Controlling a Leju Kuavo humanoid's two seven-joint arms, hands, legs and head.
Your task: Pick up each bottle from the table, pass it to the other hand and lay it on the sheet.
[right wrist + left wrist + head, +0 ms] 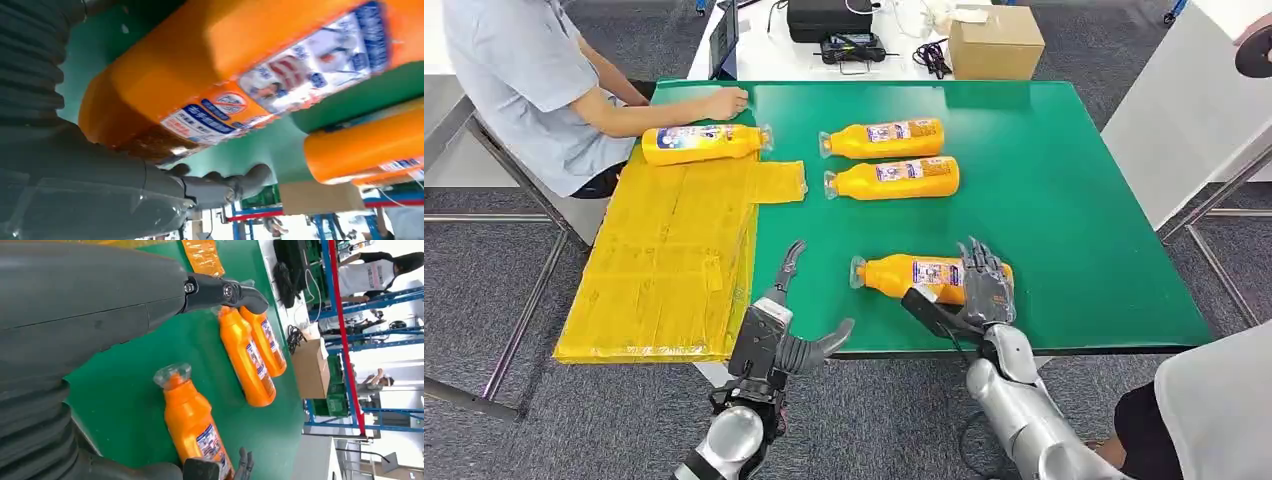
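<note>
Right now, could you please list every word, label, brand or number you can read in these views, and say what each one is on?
No text can be read for certain.
Nearest bottle, under the right hand: blue and white label with Chinese-style characters, too blurred to quote.
Two far bottles: labels too small.
Bottle on the yellow sheet: label too small.
Cardboard box: no print visible.

We can read no word or number for certain. Each orange bottle (929, 277) carries a white and blue label (300, 75); in the right wrist view, centre of the frame, it shows blue banners with white characters and a small red logo, too blurred to make out.
</note>
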